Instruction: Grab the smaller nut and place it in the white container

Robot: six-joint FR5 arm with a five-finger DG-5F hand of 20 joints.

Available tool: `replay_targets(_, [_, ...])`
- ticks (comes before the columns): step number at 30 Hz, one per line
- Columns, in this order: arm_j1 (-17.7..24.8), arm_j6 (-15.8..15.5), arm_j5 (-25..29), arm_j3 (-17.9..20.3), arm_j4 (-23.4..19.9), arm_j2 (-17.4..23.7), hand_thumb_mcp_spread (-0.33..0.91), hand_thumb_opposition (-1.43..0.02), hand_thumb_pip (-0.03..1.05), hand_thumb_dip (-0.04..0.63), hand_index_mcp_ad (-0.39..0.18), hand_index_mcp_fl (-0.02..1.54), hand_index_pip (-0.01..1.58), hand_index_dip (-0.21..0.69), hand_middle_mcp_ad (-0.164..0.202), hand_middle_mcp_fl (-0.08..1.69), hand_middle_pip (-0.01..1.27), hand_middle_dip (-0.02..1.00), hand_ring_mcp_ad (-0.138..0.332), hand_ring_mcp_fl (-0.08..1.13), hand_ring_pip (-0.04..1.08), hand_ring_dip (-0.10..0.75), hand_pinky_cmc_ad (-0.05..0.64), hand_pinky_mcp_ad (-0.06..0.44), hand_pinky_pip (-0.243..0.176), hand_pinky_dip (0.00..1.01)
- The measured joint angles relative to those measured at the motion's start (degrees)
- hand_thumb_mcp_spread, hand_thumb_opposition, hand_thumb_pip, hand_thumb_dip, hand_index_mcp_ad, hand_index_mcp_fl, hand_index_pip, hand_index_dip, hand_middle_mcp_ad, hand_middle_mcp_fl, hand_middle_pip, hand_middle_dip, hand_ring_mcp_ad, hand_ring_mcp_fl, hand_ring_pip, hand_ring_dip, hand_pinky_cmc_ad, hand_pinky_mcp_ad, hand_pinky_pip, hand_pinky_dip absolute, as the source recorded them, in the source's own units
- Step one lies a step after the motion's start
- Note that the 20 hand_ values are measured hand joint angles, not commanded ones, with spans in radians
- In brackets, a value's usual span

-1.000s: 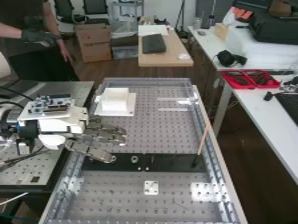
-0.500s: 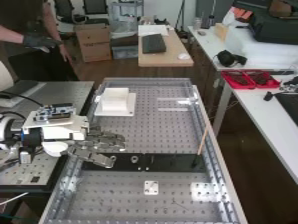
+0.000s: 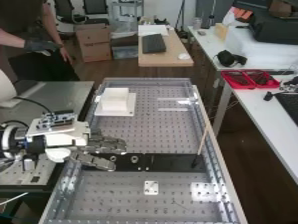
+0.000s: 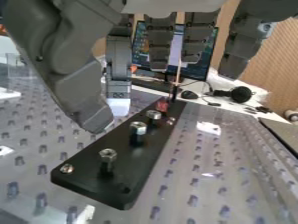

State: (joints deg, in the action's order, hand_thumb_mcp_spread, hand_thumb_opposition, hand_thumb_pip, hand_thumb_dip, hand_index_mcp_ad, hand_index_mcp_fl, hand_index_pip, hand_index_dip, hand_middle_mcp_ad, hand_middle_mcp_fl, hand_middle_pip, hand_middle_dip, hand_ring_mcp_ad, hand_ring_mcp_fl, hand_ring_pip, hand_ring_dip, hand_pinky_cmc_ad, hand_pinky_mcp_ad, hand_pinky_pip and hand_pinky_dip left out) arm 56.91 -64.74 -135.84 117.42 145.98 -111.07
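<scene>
Metal nuts (image 4: 138,131) look round in high view, six-sided in wrist view.

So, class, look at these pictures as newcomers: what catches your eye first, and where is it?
Most striking are the dark grey fingers coming in from the high view's left, near one end of a long black plate. Next come the shiny metal nuts standing in a row on that plate. Beyond them, toward the bench's far end, the white container stands out.
</scene>
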Motion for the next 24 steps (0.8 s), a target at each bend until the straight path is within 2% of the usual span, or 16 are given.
replay_targets(4, [-0.1, 0.3, -0.2, 0.3, -1.1, -0.6, 0.36, -0.85, 0.83, 0.206, -0.145, 0.02, 1.56, 0.141, 0.066, 0.05, 0.13, 0.22, 0.127, 0.00, 0.09, 0.113, 0.367, 0.312, 0.002, 0.18])
replay_targets(8, [-0.4, 0.1, -0.6, 0.3, -1.4, -1.1, 0.36, -0.85, 0.83, 0.204, -0.148, 0.02, 1.56, 0.138, 0.066, 0.05, 0.13, 0.22, 0.126, 0.00, 0.09, 0.113, 0.354, 0.312, 0.021, 0.18])
replay_targets(12, [-0.7, -0.2, -1.0, 0.4, -1.6, -1.3, 0.36, -0.85, 0.83, 0.204, -0.145, 0.02, 1.56, 0.138, 0.066, 0.05, 0.13, 0.22, 0.126, 0.00, 0.09, 0.113, 0.353, 0.312, 0.021, 0.18])
replay_targets(24, [-1.1, -1.3, -0.8, -0.2, -0.7, -2.5, 0.36, -0.85, 0.83, 0.204, -0.145, 0.02, 1.56, 0.138, 0.066, 0.05, 0.13, 0.22, 0.126, 0.00, 0.10, 0.122, 0.351, 0.312, 0.021, 0.18])
